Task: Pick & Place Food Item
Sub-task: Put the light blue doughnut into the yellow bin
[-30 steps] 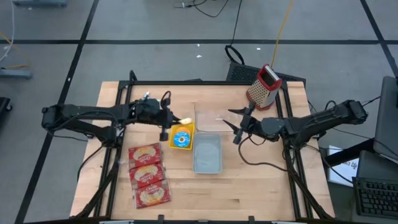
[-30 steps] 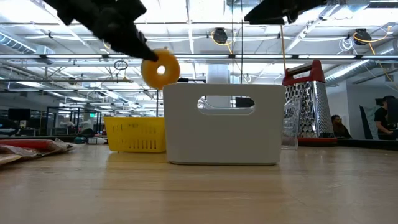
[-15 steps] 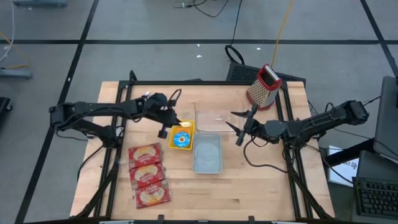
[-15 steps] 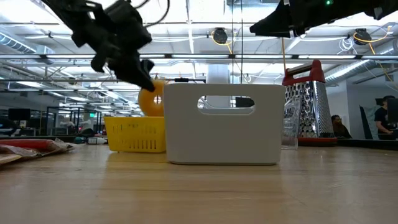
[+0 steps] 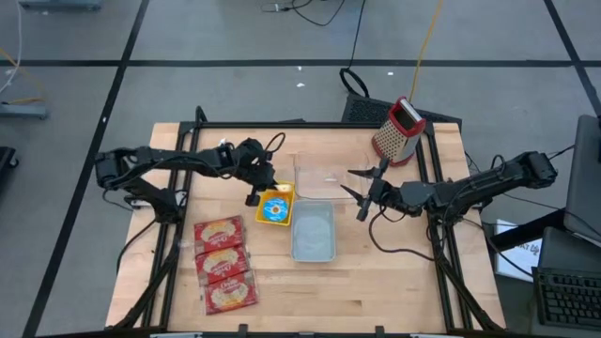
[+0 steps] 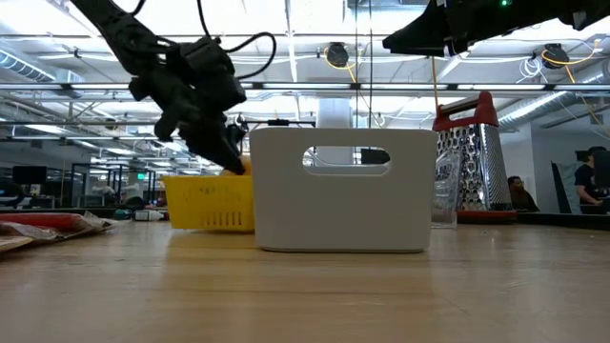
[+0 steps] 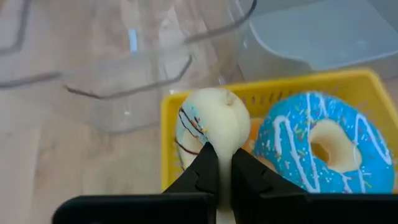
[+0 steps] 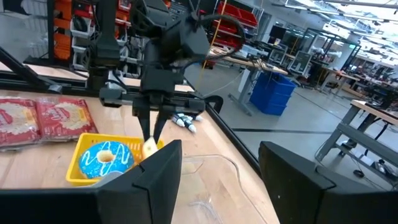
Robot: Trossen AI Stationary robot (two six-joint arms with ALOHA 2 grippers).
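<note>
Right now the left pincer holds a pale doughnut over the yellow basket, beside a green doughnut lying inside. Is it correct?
Not quite: the doughnut in the yellow basket is blue, as the left wrist view shows. The left pincer does hold the pale doughnut there.

A grey floor (image 5: 235, 89) crossed by dark lines surrounds the pale wooden surface (image 5: 376, 282). Beyond it stretches an open hall with a truss ceiling (image 6: 315, 67) and round hanging cable reels. Red shelving (image 8: 239, 12) and a blue bin (image 8: 273, 93) stand farther back, and seated people (image 6: 583, 186) show at one edge.
</note>
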